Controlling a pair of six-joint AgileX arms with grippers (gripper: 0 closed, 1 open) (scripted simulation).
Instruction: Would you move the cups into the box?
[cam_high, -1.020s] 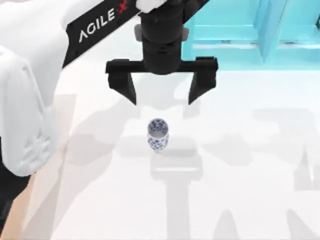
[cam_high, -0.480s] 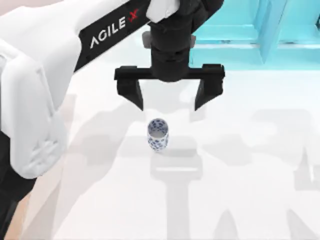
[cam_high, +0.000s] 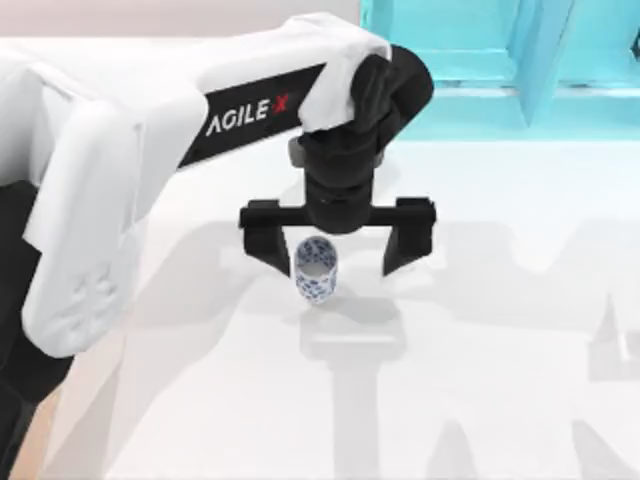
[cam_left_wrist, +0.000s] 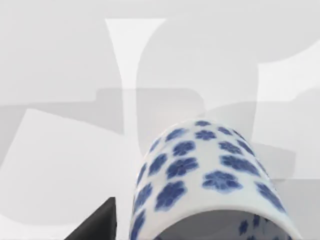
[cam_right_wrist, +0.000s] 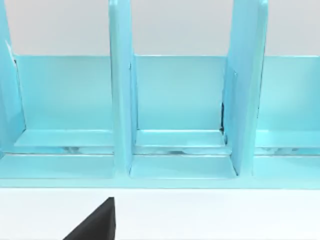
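Cup (cam_high: 316, 270) stands upright on the table (cam_high: 480, 400) between the wide-open fingers of the empty left hand (cam_high: 336, 262).

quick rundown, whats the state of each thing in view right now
cup: upright on the white table, not gripped, not lifted
left gripper: open, lowered around the cup, one finger close beside it, the other well clear
turquoise shelf frame: standing at the table's far edge, compartments bare
right gripper: one dark fingertip in the right wrist view, facing the shelf frame
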